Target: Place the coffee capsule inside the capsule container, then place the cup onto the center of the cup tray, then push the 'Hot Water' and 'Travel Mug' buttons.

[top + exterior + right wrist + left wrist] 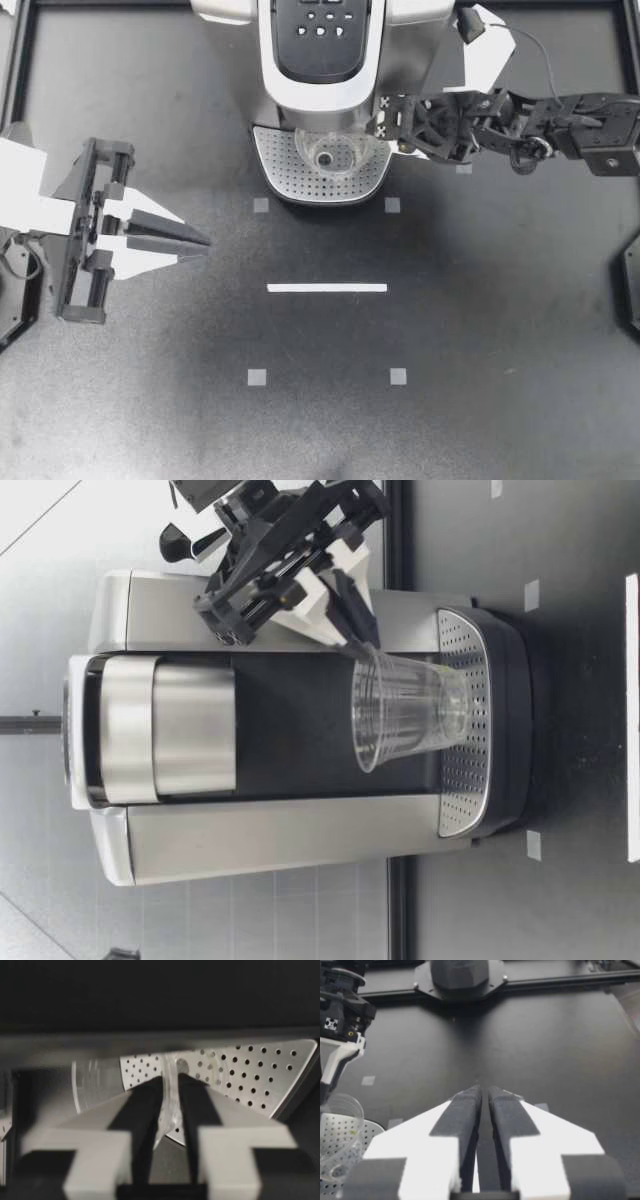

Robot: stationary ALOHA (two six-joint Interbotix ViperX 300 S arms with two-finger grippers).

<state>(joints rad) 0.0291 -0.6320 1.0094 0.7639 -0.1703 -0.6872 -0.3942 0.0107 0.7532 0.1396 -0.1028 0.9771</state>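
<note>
Rt gripper [378, 130] opens around rim of clear plastic cup [330, 157] on perforated silver cup tray [281, 166]; left gripper [203, 243] closed, empty, well apart.

An overhead camera looks straight down on the black table [480, 330], with the coffee machine [320, 95] at its far side and an arm entering from each side. A table-height camera sits close, facing the machine's front across the table. The left wrist camera looks along the left gripper [205, 245] over the tabletop, catching the perforated cup tray [280, 170] and clear cup [328, 157] off to one side. The right wrist camera looks along the right gripper [375, 135], very near the cup's rim and tray. All four views share cup and tray.
</note>
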